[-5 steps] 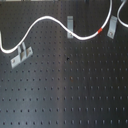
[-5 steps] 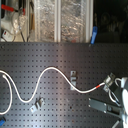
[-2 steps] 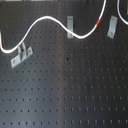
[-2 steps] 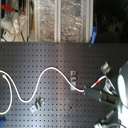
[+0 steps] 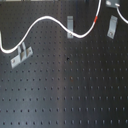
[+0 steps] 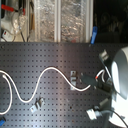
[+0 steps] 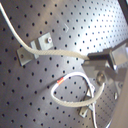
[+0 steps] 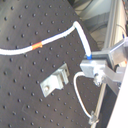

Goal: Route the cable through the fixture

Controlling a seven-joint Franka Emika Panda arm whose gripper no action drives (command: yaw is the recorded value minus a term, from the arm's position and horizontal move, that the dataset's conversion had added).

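1. Gripper (image 8: 92, 67): in both wrist views the fingers (image 7: 100, 61) are pinched onto the cable (image 5: 47, 19); the white cord runs directly into the fingertips and is carried clear of the board. In the second exterior view the arm's pale body covers the gripper, so the grasp cannot be confirmed there.
2. Cable: one white cord. In the first exterior view it rises from the first exterior view's left edge, arches over, dips beside the middle clip (image 5: 70, 27), then climbs past its red band (image 5: 95, 18) to the top edge. The red band lies just short of the grasped end.
3. Fixture (image 5: 112, 26): a slim, slanted silver-grey clip near the first exterior view's right edge, just beside the rising cable; the cord is not seated in it.
4. Other hardware: a wider two-pronged bracket (image 5: 21, 55) stands below the cable's low left run, apart from it. Three metal clips are counted in all.
5. Support: a black perforated board (image 5: 65, 95) carries everything; cluttered shelving (image 6: 50, 20) stands behind it in the second exterior view.
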